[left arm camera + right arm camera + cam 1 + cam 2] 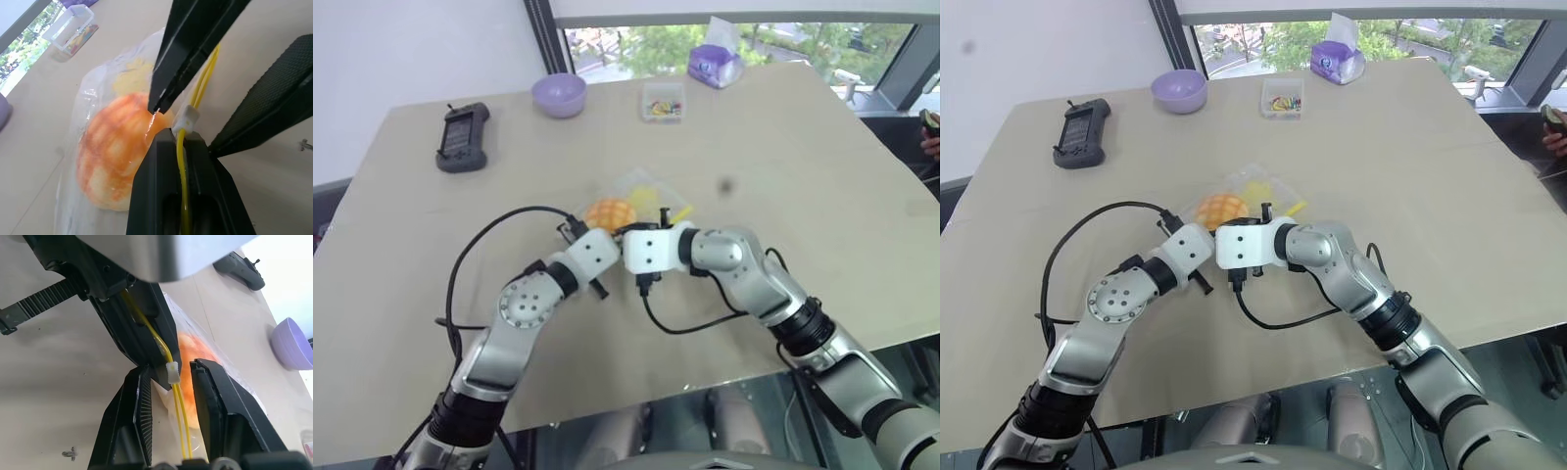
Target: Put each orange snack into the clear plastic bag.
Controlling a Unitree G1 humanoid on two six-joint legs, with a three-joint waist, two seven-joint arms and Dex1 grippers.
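Both grippers meet at the near edge of the bag (pixel 641 201), in the middle of the table (pixel 783 157). Left gripper (pixel 168 134) is pinched shut on the yellow zip strip (pixel 182 161), which runs between its black fingers (pixel 151 186) toward the bag. Right gripper (pixel 171 377) comes in from the right with its fingers (pixel 142 406) parted to either side of the same strip, at the small white slider (pixel 172 372); they straddle it, and I cannot tell whether they press on it.

Just beyond the fingertips, the snack (pixel 609 211) lies inside the bag, its criss-cross top showing through the crinkled plastic. A paler yellow patch sits farther in, but through the plastic I cannot say what it is.

Farther out, along the far side of the table, stand a dark controller (pixel 462 137) at the left, a purple bowl (pixel 559 94), a small clear box (pixel 663 102) of coloured bits and a purple tissue pack (pixel 714 64) toward the right.

As for progress, the one snack in view is already bagged, and no other shows loose on the table. What seems left is the zip: the two grippers look set to close the opening.
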